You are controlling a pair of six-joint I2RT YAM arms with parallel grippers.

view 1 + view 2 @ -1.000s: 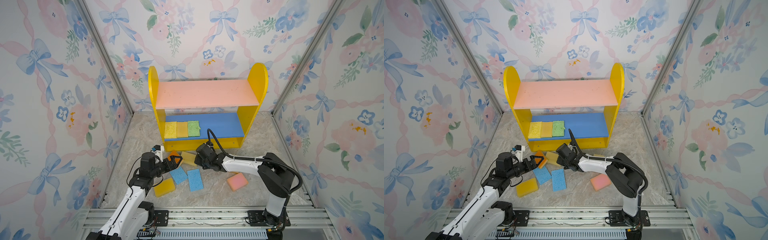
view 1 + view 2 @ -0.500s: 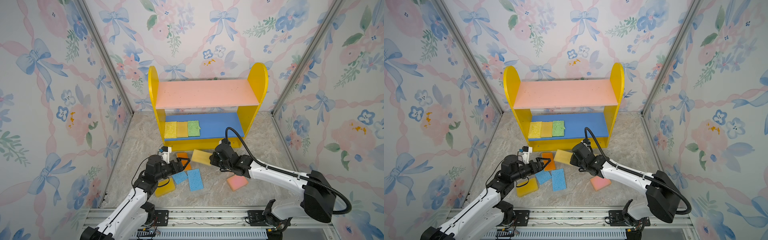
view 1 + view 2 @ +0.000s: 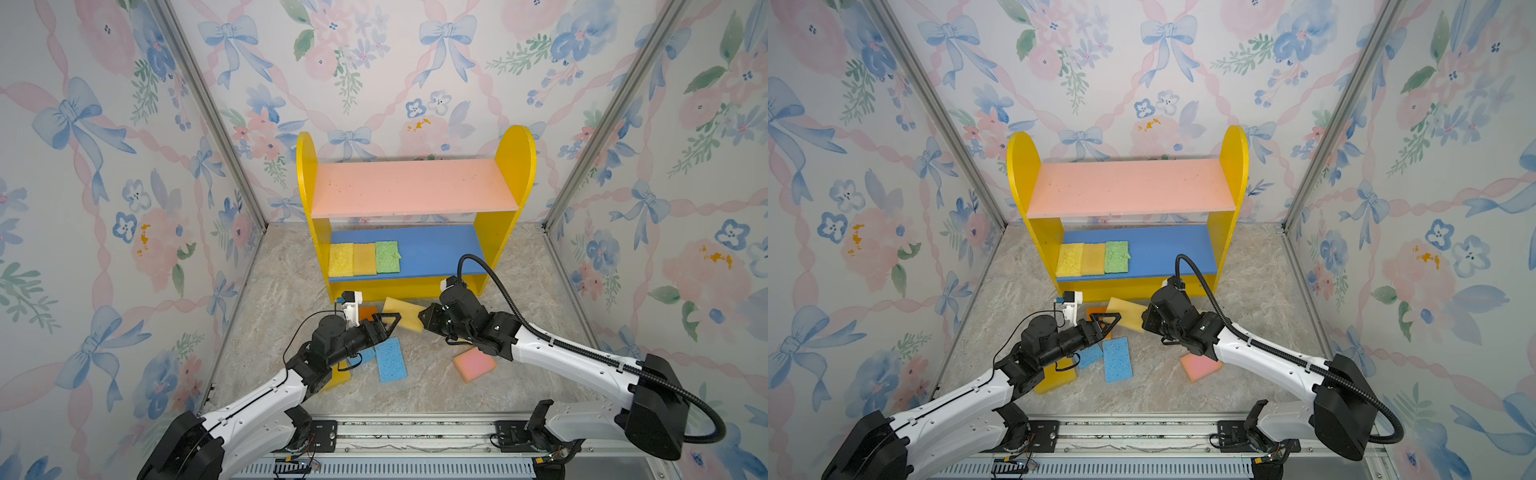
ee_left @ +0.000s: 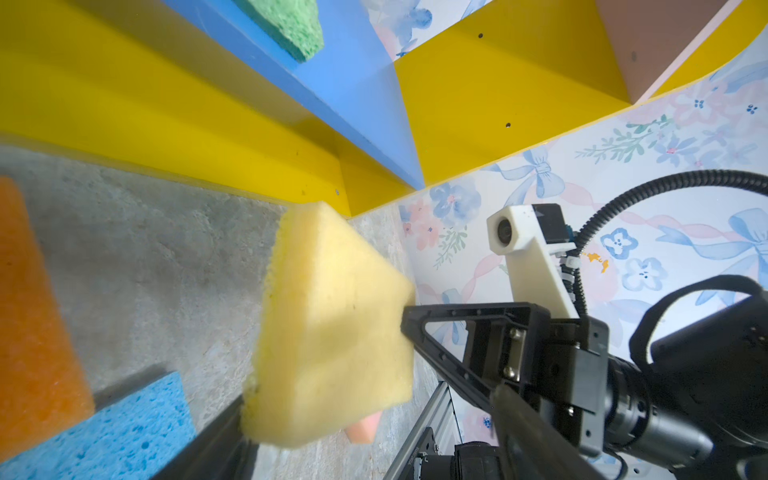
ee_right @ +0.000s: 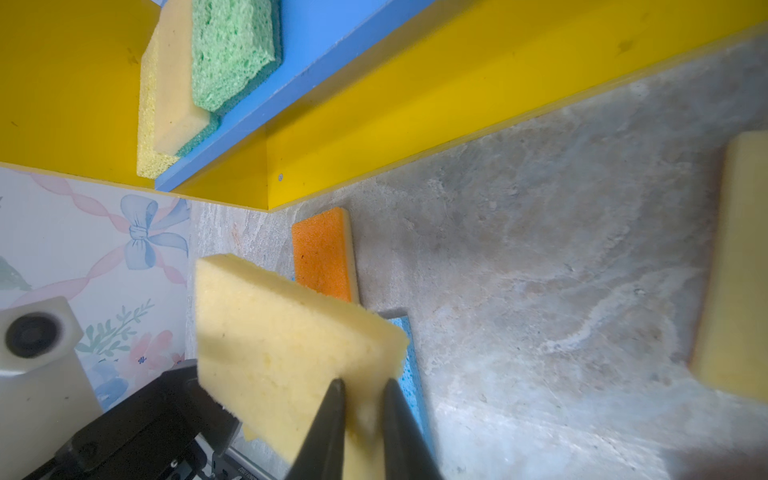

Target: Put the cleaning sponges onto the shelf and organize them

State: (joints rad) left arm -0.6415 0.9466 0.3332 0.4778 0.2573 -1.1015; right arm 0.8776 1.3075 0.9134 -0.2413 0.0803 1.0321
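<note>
While aloft near the shelf (image 3: 415,191), pale sponge (image 3: 405,313) clamped in right fingers (image 5: 328,424), left fingers (image 4: 216,440) apart around its other end.

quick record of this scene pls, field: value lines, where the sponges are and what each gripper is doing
right gripper: shut on pale yellow sponge, in the air before the shelf
left gripper: open at that sponge's free end
lower board: yellow sponge, tan sponge, green sponge, in a row at left
upper board: no sponges
floor: orange sponge, two blue sponges, pink sponge, amber sponge, another pale sponge
</note>
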